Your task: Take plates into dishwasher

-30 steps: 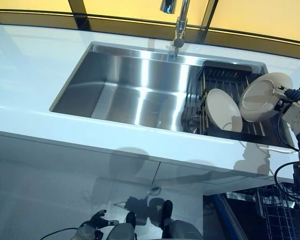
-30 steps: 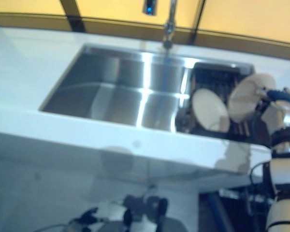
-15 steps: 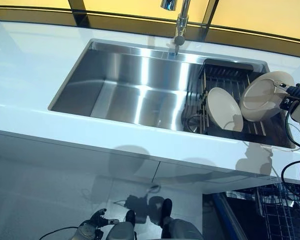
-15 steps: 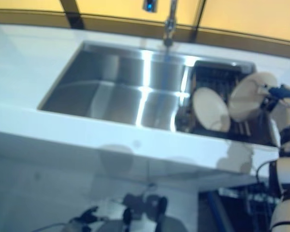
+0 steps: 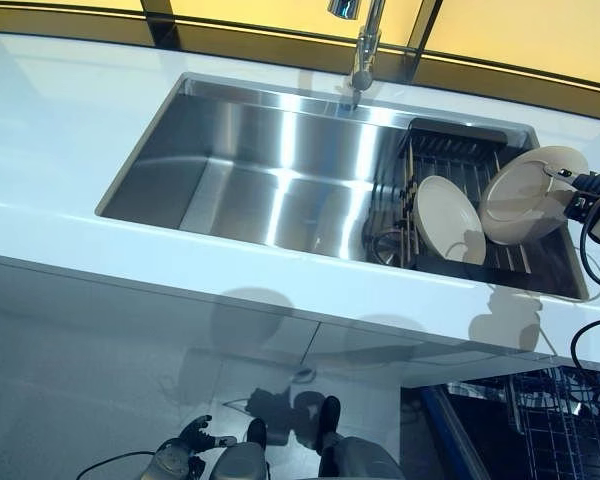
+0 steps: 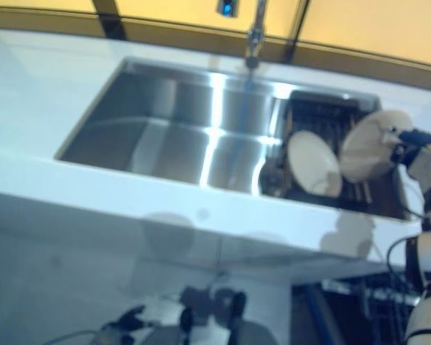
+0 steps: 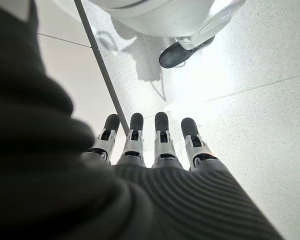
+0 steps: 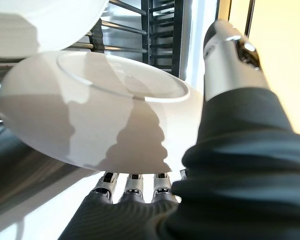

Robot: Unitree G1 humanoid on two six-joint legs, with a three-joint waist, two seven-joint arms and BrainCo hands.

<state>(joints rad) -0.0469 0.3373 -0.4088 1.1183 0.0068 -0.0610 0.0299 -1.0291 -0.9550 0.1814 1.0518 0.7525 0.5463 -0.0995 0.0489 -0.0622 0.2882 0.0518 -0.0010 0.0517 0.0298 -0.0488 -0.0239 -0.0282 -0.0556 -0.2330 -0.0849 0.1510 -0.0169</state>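
Right hand [image 5: 592, 192], at the view's right edge and partly cut off by it, is open around the rim of a round cream-white plate [image 5: 525, 195]. In the right wrist view the thumb [image 8: 229, 60] lies over the plate's upper face while the fingers [image 8: 134, 183] pass beneath it, so their tips are hidden behind the plate's underside. The plate is tilted, at the dark wire dish rack [image 5: 460, 160] that sits in the right end of the stainless steel sink [image 5: 270, 170]; whether its lower edge touches the rack cannot be told.

A second round cream-white plate [image 5: 446, 220] stands on edge in the rack's slots, just beside the first plate on the side away from the hand; its lower rim is hidden by the rack wires. A chrome tap [image 5: 364, 45] rises behind the sink, its top cut off by the frame. The sink is set into a white surface [image 5: 70, 130].

Below the hand, at the lower right corner, part of a dishwasher's wire basket [image 5: 560, 425] shows; most of it lies outside the frame.

Left hand [image 7: 150, 145] hangs low near the pale speckled floor [image 7: 250, 100], fingers straight and spread side by side, holding nothing; its thumb is stretched out to the side.
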